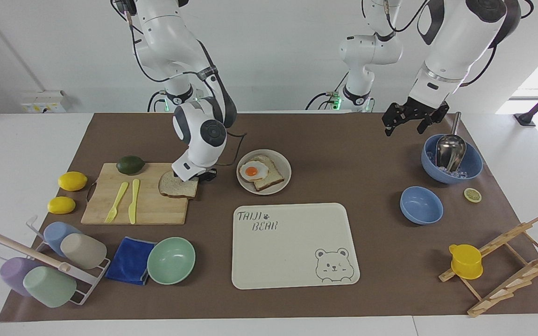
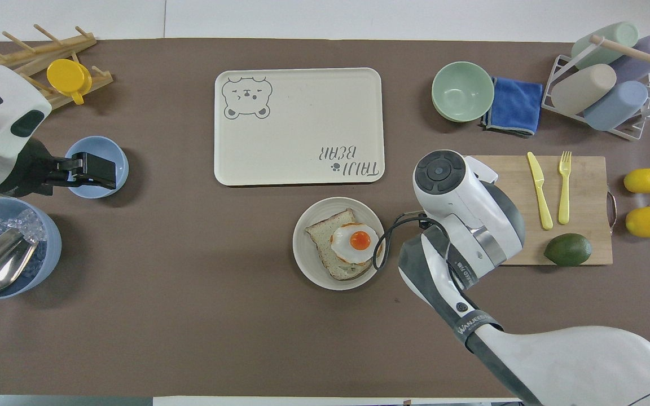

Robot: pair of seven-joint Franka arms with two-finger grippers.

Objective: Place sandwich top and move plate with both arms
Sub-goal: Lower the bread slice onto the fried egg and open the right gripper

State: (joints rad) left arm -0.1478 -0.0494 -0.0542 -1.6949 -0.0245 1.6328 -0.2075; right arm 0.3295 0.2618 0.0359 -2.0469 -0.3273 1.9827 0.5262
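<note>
The sandwich top [image 1: 176,188], a plain bread slice, lies on the corner of the wooden cutting board [image 1: 147,205] at the end toward the plate. My right gripper [image 1: 202,178] is down at the slice's edge on the plate's side, and the hand covers its tips. The overhead view hides the slice under my right arm. The plate [image 1: 284,183] [image 2: 306,269] stands beside the board and holds a bread slice with a fried egg [image 1: 253,171] [image 2: 353,242]. My left gripper [image 1: 404,129] [image 2: 105,172] waits open in the air over the small blue bowl [image 2: 79,149].
A cream bear tray [image 1: 292,247] lies farther from the robots than the plate. A mint bowl [image 1: 171,260], blue cloth and cup rack are farther out than the board. Knife, fork and avocado sit on the board. A big blue bowl [image 1: 472,168] holds ice and a scoop.
</note>
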